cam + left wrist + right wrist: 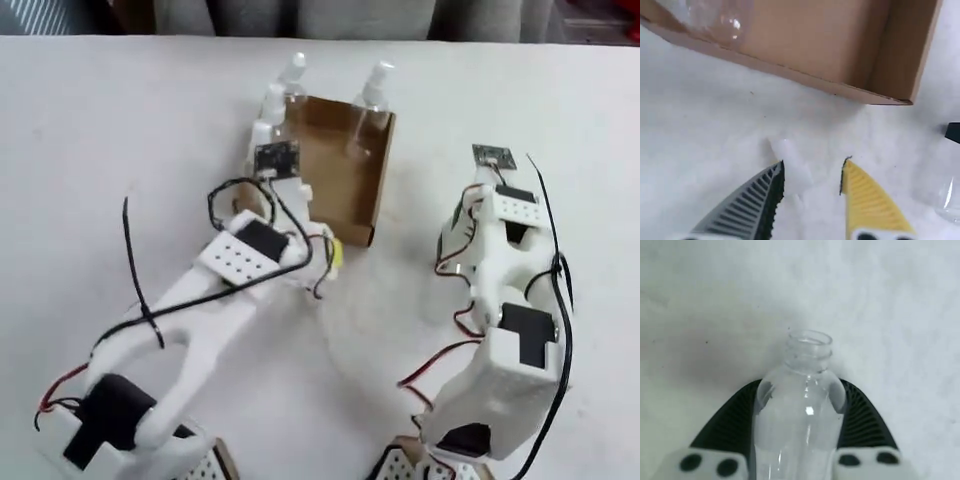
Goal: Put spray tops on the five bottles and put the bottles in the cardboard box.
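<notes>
Left gripper [812, 167], open, straddling spray top [790, 164]; right gripper [805, 387] clamping uncapped bottle [800, 440]. Risk: top skidding off during pinch.

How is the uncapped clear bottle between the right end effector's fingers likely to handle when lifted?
The clear bottle looks empty and thin-walled, so it is probably light and liable to dent under a hard squeeze. Its smooth rounded sides could slip or twist within the right end effector. Its neck is open, but nothing inside seems there to spill.
</notes>
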You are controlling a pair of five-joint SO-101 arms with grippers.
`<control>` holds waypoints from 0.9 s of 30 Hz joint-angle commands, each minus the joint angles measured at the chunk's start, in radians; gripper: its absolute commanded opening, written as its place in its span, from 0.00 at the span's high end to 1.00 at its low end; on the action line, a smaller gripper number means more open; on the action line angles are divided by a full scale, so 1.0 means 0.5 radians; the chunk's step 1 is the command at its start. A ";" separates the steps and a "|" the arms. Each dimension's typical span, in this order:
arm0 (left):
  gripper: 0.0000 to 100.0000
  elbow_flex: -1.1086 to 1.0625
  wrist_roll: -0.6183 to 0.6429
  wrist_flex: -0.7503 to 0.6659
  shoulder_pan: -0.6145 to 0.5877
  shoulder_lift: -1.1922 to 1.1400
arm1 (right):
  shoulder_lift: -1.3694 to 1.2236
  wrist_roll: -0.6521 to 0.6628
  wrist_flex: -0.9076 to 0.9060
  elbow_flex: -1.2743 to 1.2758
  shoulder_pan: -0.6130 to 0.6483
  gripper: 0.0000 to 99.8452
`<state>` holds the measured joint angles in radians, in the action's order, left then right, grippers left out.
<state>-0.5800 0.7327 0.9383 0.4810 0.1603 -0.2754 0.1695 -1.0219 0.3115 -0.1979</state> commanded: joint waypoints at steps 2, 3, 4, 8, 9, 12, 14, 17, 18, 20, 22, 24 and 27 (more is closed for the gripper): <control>0.80 0.052 0.114 -0.068 -0.051 -0.121 | -0.005 0.003 0.005 -0.083 -0.005 0.98; 0.80 0.086 0.120 -0.052 -0.063 -0.180 | -0.005 0.003 0.005 -0.083 -0.005 0.98; 0.80 0.117 0.120 -0.046 -0.063 -0.238 | -0.005 0.003 0.005 -0.083 -0.005 0.98; 0.80 0.249 0.129 0.046 -0.057 -0.431 | -0.005 0.003 0.005 -0.083 -0.005 0.98; 0.80 0.282 0.132 0.064 -0.063 -0.471 | -0.005 0.006 0.005 -0.083 -0.005 0.98; 0.80 0.319 0.203 0.068 -0.075 -0.572 | -0.005 0.055 0.005 -0.080 -0.005 0.98; 0.80 0.331 0.212 0.068 -0.072 -0.624 | -0.005 0.055 0.005 -0.080 -0.005 0.98; 0.80 0.331 0.206 0.077 -0.069 -0.655 | -0.005 0.061 0.005 -0.080 -0.005 0.98; 0.80 0.331 0.206 0.110 -0.066 -0.655 | -0.005 0.064 0.005 -0.080 -0.005 0.98; 0.80 0.365 0.203 0.175 -0.060 -0.652 | -0.005 0.071 0.005 -0.080 -0.005 0.98; 0.80 0.399 0.199 0.239 -0.026 -0.655 | -0.005 0.071 0.008 -0.080 -0.005 0.98; 0.80 0.405 0.196 0.255 0.008 -0.658 | -0.005 0.071 0.011 -0.080 -0.005 0.98; 0.80 0.405 0.157 0.252 0.020 -0.671 | -0.005 0.071 0.011 -0.080 -0.005 0.98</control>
<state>-0.4281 0.8232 1.0533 0.4733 -0.1803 -0.2754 0.1895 -1.0219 0.3115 -0.1979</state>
